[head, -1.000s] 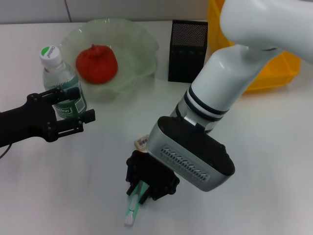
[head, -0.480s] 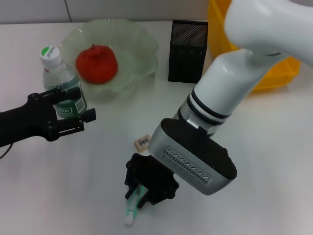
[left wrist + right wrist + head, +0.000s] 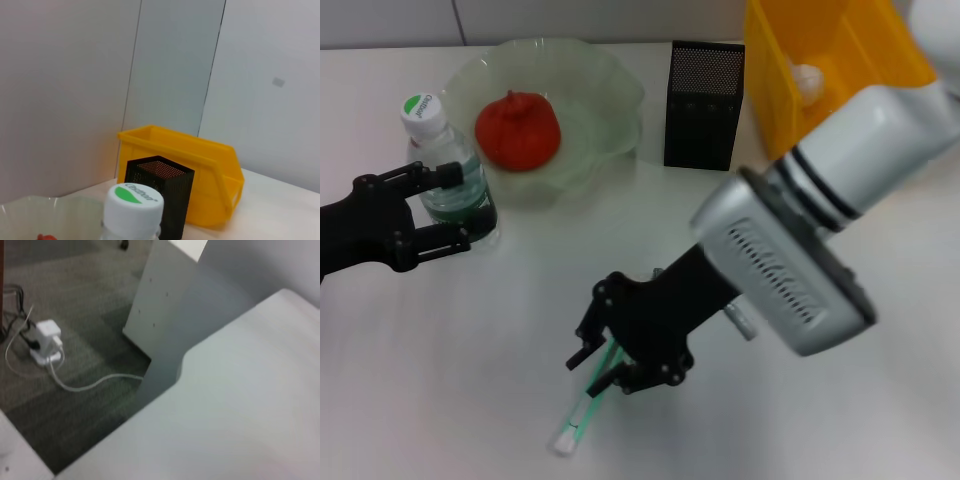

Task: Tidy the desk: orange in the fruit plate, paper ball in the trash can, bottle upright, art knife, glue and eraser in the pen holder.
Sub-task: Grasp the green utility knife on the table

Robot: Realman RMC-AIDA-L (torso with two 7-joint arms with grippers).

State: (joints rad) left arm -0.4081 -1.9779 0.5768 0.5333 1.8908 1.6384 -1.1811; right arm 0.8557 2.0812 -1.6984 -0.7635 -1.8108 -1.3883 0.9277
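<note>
The bottle [image 3: 448, 172] stands upright at the left, its green-and-white cap [image 3: 134, 210] also showing in the left wrist view. My left gripper [image 3: 445, 208] is open, with one finger on each side of the bottle's lower part. My right gripper [image 3: 605, 362] is shut on the green-and-white art knife [image 3: 576, 422], which slants down toward the table's front edge. The orange [image 3: 517, 130] lies in the pale green fruit plate [image 3: 610, 90]. A white paper ball [image 3: 807, 75] sits in the yellow trash can [image 3: 840, 50]. The black mesh pen holder [image 3: 705, 105] stands behind. The eraser is hidden.
A small grey cylinder [image 3: 740, 322], possibly the glue, lies beside my right forearm. The right wrist view shows only the table's edge [image 3: 210, 390] and the floor with a power strip [image 3: 46, 342]. The pen holder [image 3: 160, 192] and yellow can [image 3: 200, 170] stand beyond the bottle.
My right arm has swung round and up, and the knife has tilted with it in the gripper. The left gripper has drawn back to the left along the bottle.
</note>
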